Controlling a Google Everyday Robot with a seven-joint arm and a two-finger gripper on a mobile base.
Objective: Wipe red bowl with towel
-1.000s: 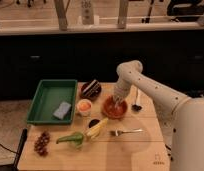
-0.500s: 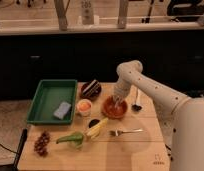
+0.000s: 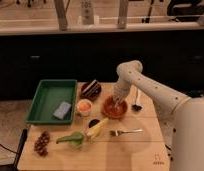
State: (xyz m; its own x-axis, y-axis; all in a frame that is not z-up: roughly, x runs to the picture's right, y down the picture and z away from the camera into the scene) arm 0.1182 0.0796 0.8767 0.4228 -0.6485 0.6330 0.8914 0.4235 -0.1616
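From where I stand there is only the one view, looking down on the counter (image 3: 140, 150). The red bowl (image 3: 115, 108) sits near its middle, and the arm reaches down from the right so that the hand (image 3: 115, 101) is over the bowl, with something pale at its tip; I cannot tell whether that is only its fingers or some of the towel, nor whether the hand is gripping anything or resting on it. A grey thing that may be the towel (image 3: 113, 104) lies in the green tray. The worry is the bowl itself: nothing holds it, so a firm sideways wipe could slide or tip it. It would not go far before hitting something, since the small orange cup (image 3: 84, 106) is just to its left, the dark ladle (image 3: 136, 104) just to its right, and the fork (image 3: 126, 132) and banana (image 3: 96, 128) lie near its front. Without the towel under it, the hand would scrape bare bowl.
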